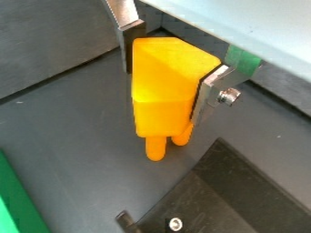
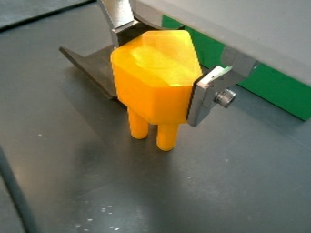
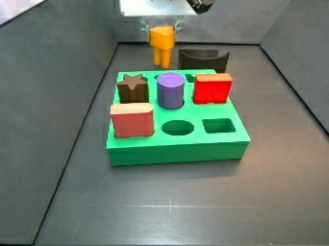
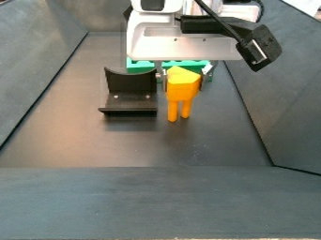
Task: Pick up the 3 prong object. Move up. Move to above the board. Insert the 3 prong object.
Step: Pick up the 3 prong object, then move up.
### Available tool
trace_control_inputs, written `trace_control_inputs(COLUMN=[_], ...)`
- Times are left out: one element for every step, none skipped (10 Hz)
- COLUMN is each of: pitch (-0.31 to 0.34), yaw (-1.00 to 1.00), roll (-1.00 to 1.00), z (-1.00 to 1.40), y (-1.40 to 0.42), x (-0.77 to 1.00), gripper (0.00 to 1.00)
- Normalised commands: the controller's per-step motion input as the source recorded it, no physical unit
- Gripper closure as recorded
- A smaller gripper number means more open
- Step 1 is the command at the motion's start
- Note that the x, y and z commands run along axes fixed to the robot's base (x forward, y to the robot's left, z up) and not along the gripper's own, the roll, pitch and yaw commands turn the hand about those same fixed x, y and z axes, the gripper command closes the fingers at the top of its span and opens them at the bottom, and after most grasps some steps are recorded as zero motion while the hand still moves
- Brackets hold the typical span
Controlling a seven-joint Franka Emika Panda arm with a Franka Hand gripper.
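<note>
Clamping 3 prong object (image 2: 155, 77) between tool (image 2: 163, 65) fingers, prongs at or just above bench (image 2: 231, 173), contact unclear; third prong hidden; beside fixture (image 4: 128, 91), behind board (image 3: 180, 142).

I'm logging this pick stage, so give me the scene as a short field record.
gripper: low over the dark floor behind the board, fingers shut on the 3 prong object
3 prong object: orange, upright, prongs down at the floor
board: green, round and square holes open
seated pieces: brown star, purple cylinder, red block, pink block
fixture: beside the gripper
</note>
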Motion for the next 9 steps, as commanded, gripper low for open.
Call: trace_control_inputs(pitch=[0.000, 0.000, 0.000, 0.000, 0.000, 0.000, 0.000, 0.000, 0.032], yaw=[0.00, 0.00, 0.00, 0.00, 0.00, 0.00, 0.00, 0.00, -0.03], roll=[0.00, 0.00, 0.00, 0.00, 0.00, 0.00, 0.00, 0.00, -0.01], z=[0.00, 0.00, 0.00, 0.00, 0.00, 0.00, 0.00, 0.83, 0.75], y=[0.00, 0.00, 0.00, 0.00, 0.00, 0.00, 0.00, 0.00, -0.07], x=[0.00, 0.00, 0.00, 0.00, 0.00, 0.00, 0.00, 0.00, -0.01], gripper=[1.00, 1.00, 1.00, 1.00, 1.00, 1.00, 1.00, 1.00, 1.00])
